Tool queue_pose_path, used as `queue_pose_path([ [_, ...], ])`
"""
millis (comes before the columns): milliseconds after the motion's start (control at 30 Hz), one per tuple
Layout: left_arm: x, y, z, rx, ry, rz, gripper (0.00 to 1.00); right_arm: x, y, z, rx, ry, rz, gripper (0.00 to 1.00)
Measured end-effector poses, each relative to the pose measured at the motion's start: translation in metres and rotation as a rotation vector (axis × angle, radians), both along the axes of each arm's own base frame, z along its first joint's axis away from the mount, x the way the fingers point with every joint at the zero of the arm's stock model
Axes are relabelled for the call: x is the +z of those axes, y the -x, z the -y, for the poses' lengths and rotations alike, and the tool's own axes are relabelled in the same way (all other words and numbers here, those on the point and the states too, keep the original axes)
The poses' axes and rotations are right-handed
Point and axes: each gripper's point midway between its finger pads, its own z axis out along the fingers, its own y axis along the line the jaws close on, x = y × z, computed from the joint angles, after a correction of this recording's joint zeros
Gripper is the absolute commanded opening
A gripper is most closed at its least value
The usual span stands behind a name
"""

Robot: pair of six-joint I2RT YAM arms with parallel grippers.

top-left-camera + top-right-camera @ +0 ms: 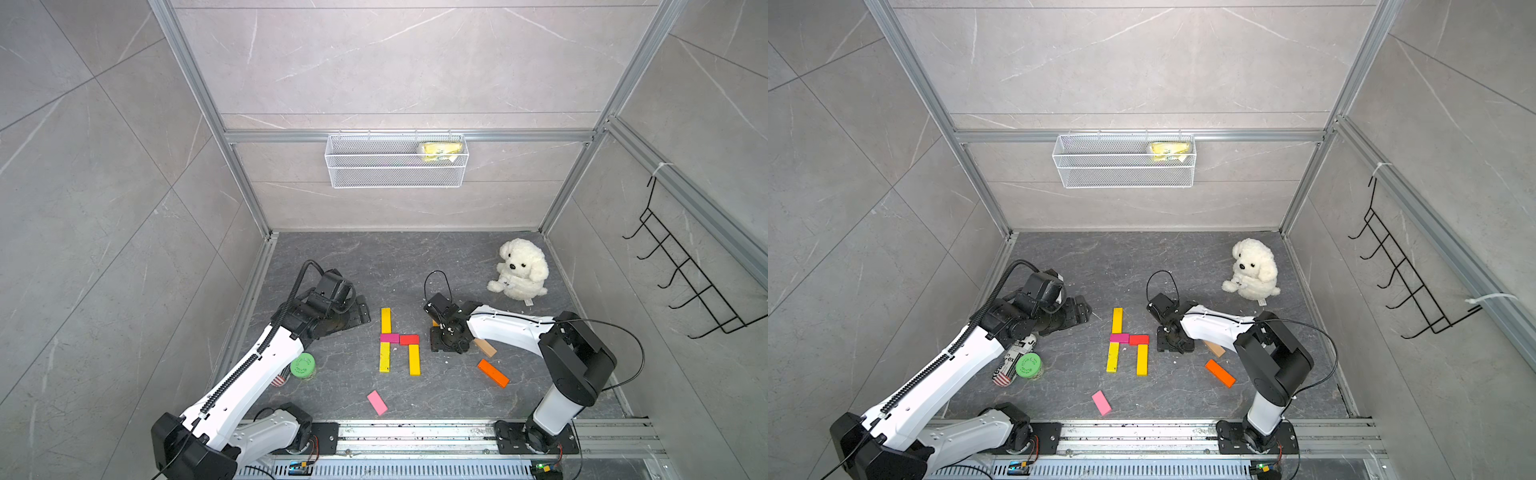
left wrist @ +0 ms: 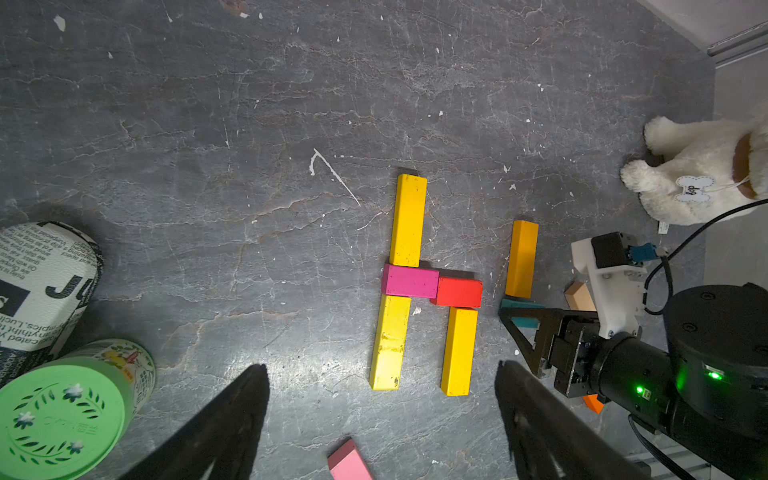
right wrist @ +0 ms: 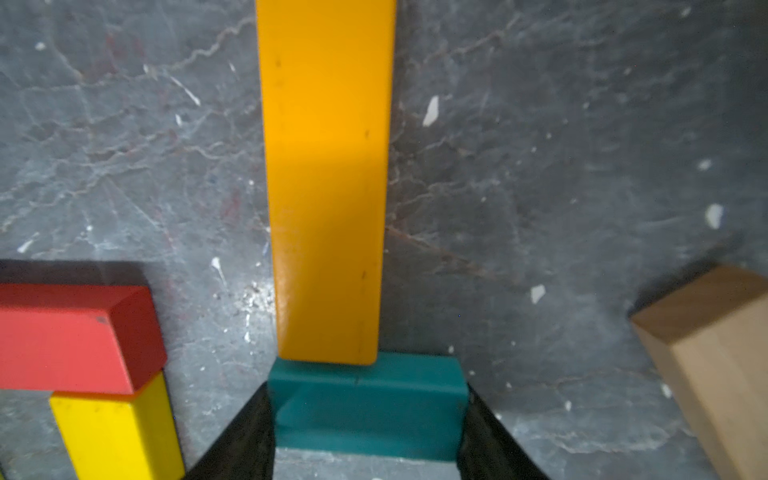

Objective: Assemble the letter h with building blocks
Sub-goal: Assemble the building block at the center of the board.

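Five blocks lie together mid-floor in both top views: a yellow bar [image 1: 386, 320], a magenta block [image 1: 389, 338], a red block [image 1: 409, 339], a second yellow bar [image 1: 385, 357] and an amber bar [image 1: 414, 360]. My right gripper [image 3: 368, 390] is shut on a teal block [image 3: 368, 405], which lies crosswise against the end of another amber bar [image 3: 326, 178]. From above, the right gripper [image 1: 434, 334] hides the teal block. My left gripper [image 2: 380, 368] is open and empty, left of the blocks [image 1: 361, 311]. Pink [image 1: 377, 402], orange [image 1: 493, 372] and tan [image 1: 485, 347] blocks lie loose.
A white plush dog [image 1: 519, 270] sits at the back right. A green-lidded can [image 1: 302, 365] and a newsprint-patterned cylinder [image 1: 1013, 359] lie under the left arm. On the back wall hangs a wire basket [image 1: 397, 160]; a hook rack [image 1: 685, 282] is on the right wall.
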Motion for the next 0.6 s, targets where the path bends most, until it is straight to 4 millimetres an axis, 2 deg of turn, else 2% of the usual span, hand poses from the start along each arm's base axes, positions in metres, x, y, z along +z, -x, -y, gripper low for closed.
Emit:
queue_pose_path([
  [267,-0.0023,-0.0001,-0.0001,0.001,-0.001,-0.002,0.9,-0.0002,-0.0005,0.0005,-0.001,0.0,0.0,0.47],
  [300,-0.0022,-0.0003,0.0,0.001,0.0,-0.001,0.9,-0.0002,-0.0005,0.0005,-0.001,0.0,0.0,0.49],
  [400,-0.0026,-0.0002,0.0,0.001,-0.001,-0.001,0.9,-0.0002,-0.0007,0.0003,-0.002,-0.001,0.001,0.69],
  [433,-0.0032,0.0,-0.0002,0.001,-0.001,-0.003,0.9,-0.0003,-0.0009,0.0001,-0.004,-0.002,0.002,0.72],
  [600,-0.0041,0.0003,-0.0005,0.001,-0.003,-0.005,0.9,-0.0007,-0.0012,0.0005,-0.005,-0.002,0.002,0.73],
])
